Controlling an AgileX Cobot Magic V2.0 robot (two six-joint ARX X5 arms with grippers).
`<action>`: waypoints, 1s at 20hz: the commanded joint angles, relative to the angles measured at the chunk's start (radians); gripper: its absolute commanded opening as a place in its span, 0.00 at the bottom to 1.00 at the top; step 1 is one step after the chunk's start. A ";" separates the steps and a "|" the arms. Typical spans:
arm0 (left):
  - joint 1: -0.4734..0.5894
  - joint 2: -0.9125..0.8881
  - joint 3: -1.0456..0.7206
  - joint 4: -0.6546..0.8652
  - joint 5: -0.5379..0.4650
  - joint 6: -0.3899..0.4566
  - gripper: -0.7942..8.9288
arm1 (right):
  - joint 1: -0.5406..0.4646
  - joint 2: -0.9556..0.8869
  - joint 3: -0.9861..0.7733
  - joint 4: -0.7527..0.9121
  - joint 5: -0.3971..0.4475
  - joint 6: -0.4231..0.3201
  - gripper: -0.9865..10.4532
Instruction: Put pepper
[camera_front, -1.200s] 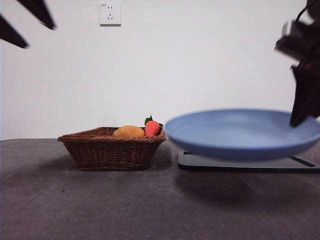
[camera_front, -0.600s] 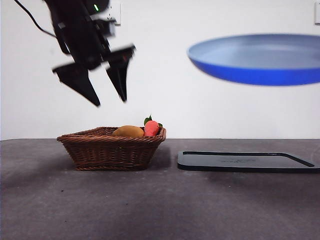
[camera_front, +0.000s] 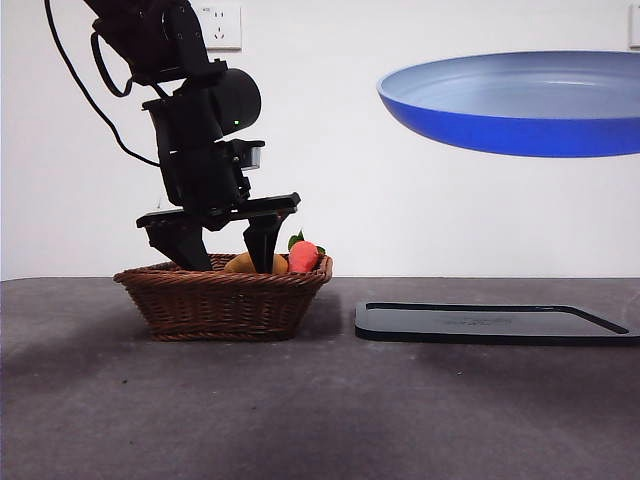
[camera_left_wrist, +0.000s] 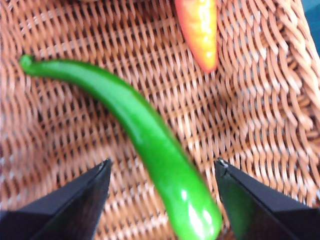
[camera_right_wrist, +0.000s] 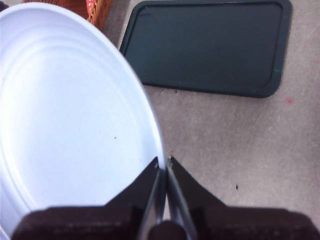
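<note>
The green pepper (camera_left_wrist: 150, 135) lies on the floor of the wicker basket (camera_front: 222, 298); the front view does not show it. My left gripper (camera_left_wrist: 162, 172) is open, its jaws straddling the pepper's thick end. In the front view it (camera_front: 222, 240) reaches down into the basket. My right gripper (camera_right_wrist: 164, 167) is shut on the rim of the blue plate (camera_right_wrist: 70, 125) and holds it high in the air (camera_front: 515, 100) above the dark tray (camera_front: 495, 323).
A red-orange fruit (camera_left_wrist: 199, 30) lies near the pepper in the basket (camera_left_wrist: 260, 100). In the front view a yellow-orange fruit (camera_front: 240, 263) and a small red fruit with leaves (camera_front: 304, 255) show over the basket rim. The tray (camera_right_wrist: 207, 47) lies flat on the grey table (camera_front: 320, 410).
My left gripper has come down from above into the basket. The right gripper lifted the plate from just above the tray to high in the air, and it holds there.
</note>
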 joint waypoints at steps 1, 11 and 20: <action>-0.010 0.031 0.026 0.020 -0.006 -0.016 0.45 | 0.001 0.002 0.015 0.008 -0.004 0.003 0.09; -0.020 0.077 0.026 0.023 -0.012 -0.037 0.45 | 0.001 0.002 0.015 0.008 -0.004 -0.010 0.09; -0.024 0.066 0.026 -0.002 -0.031 -0.039 0.22 | 0.001 0.004 0.015 0.016 -0.003 -0.016 0.09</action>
